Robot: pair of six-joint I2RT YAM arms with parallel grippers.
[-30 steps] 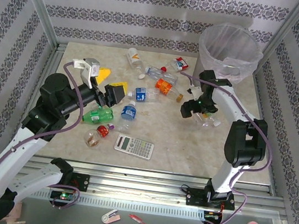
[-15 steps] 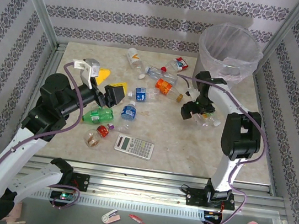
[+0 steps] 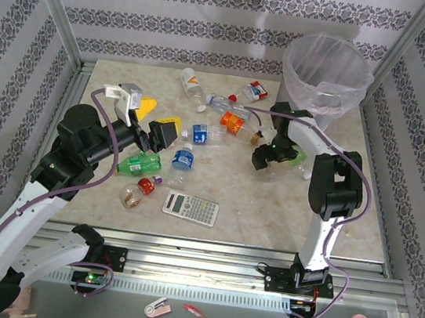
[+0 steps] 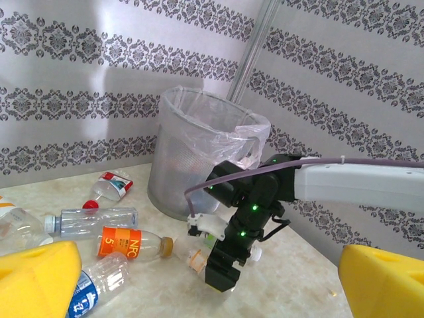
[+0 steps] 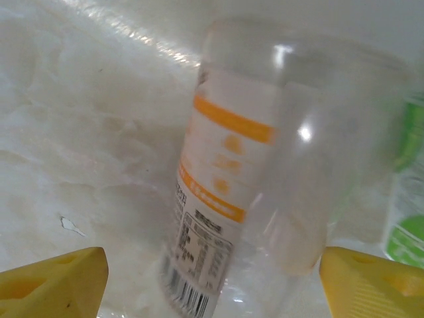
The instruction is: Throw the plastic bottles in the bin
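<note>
My right gripper [image 3: 262,163] has come down toward the worktop [image 3: 269,206]. Its jaws are narrowing (still open, not yet touching) around a clear orange-striped bottle [image 5: 245,179] lying near the bin [image 3: 298,84]. The left gripper [image 3: 161,114] hangs wide open and empty. A pickup looks imminent.

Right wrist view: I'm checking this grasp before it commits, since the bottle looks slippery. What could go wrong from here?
The clear orange-labelled bottle lies between the open pads of the right gripper, untouched; being round and smooth, it may roll or squirt out under a squeeze. A green-labelled bottle lies close beside it, so one pad might catch that too.
</note>
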